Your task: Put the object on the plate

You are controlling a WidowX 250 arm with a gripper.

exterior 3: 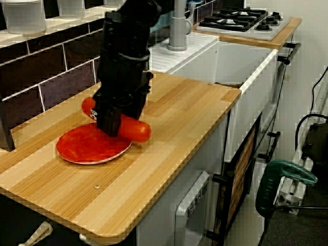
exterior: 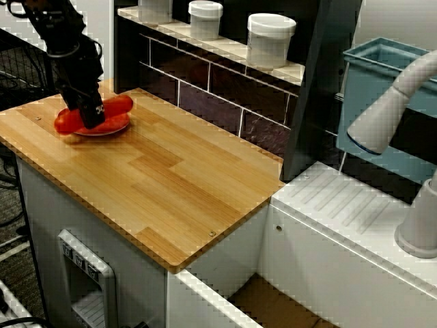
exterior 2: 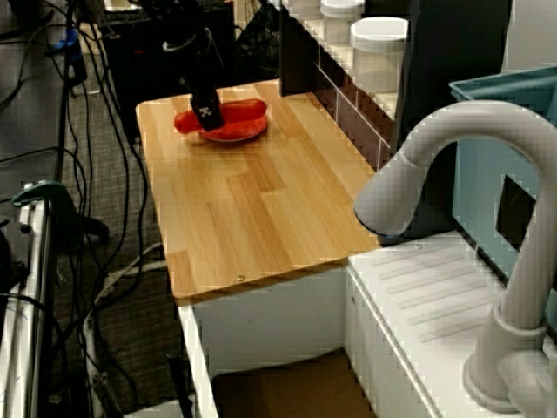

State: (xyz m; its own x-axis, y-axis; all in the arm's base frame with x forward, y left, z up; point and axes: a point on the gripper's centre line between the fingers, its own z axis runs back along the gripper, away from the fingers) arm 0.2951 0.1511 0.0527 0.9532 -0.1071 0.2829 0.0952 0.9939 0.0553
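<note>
In the lower left of the side view, a shallow round red-orange plate [exterior 3: 91, 147] with a paler rim rests on the light wooden countertop [exterior 3: 174, 110]. Just above its far edge, the black gripper [exterior 3: 114, 123] is clamped around the middle of the smooth red-orange cylinder with rounded ends [exterior 3: 134, 129], both ends protruding. Behind, white lidded jars [exterior: 271, 39] stand on the tiled ledge.

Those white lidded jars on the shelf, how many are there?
3, in a row on the tiled shelf behind the wooden counter: the nearest jar, the middle jar, and the far jar, cut off by the frame. More could stand beyond view.
</note>
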